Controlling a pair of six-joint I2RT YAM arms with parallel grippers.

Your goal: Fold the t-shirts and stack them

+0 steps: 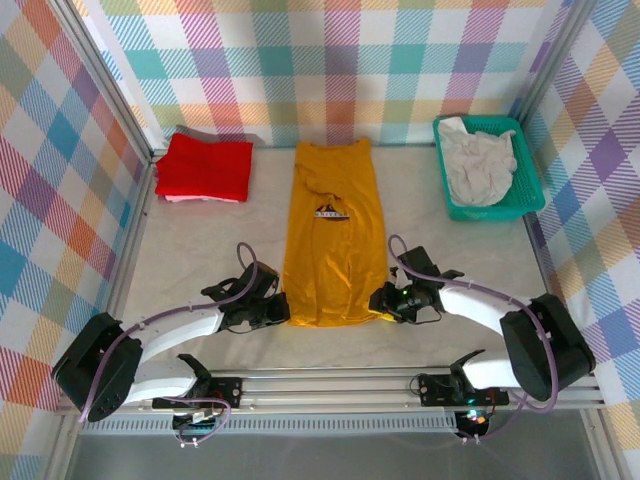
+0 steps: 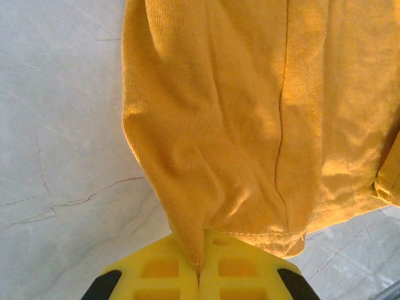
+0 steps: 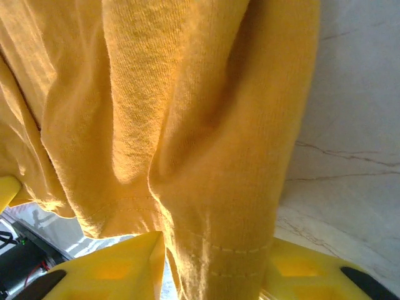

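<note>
The mustard-yellow t-shirt lies as a long narrow strip down the middle of the table, its dark logo facing up. My left gripper is shut on the shirt's near left hem corner, with the cloth pinched between the yellow fingers. My right gripper is at the near right corner. Its fingers stand apart with a bunch of hem between them and a sliver of gap on one side. The red t-shirt lies folded at the back left. The off-white one is crumpled in the basket.
A teal mesh basket stands at the back right. Plaid walls close in the table on three sides. A metal rail runs along the near edge by the arm bases. Bare grey table lies either side of the yellow shirt.
</note>
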